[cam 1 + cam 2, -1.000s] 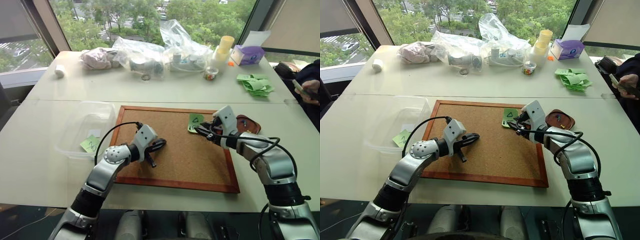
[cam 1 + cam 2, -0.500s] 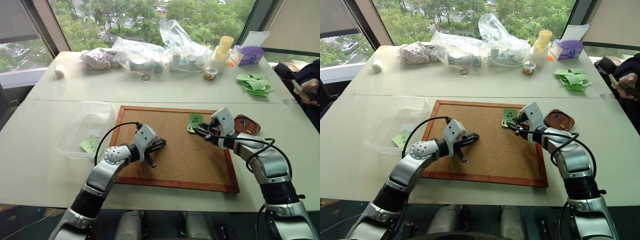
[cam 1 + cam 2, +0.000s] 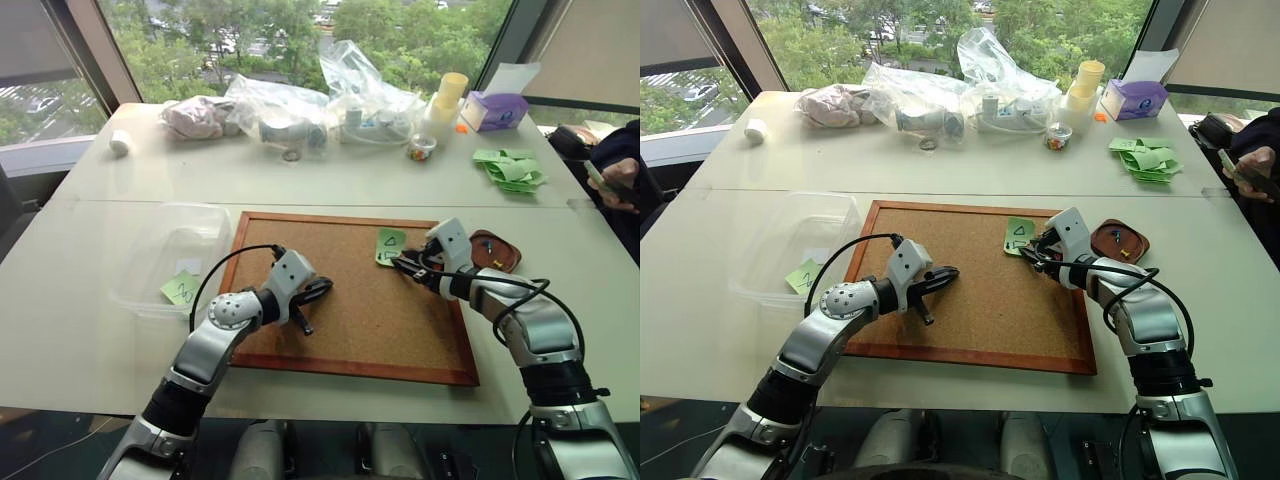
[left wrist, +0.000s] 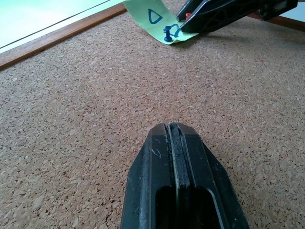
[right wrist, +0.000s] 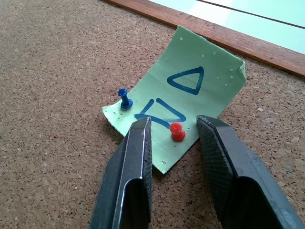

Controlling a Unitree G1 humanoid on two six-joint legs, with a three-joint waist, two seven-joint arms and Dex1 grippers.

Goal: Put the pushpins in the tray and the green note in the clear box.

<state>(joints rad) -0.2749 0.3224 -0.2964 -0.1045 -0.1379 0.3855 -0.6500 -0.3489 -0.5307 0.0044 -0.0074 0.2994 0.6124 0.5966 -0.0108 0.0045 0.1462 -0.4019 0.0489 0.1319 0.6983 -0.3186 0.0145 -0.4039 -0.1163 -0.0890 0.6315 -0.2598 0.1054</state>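
right pincer [image 5: 174, 131] is straddling, unclenched, the red pushpin [image 5: 177, 132] fastening the green note [image 5: 190, 102]; left pincer [image 4: 174, 138] is idling clenched.

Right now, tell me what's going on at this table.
A humanoid robot is clearing a corkboard. Its right gripper is open, its fingers either side of a red pushpin that pins the green note to the board; a blue pushpin is stuck in the note too. The left gripper is shut and empty over bare cork. The tray sits just past the board's right edge, and the clear box stands to the board's left. Neither pin is out yet.
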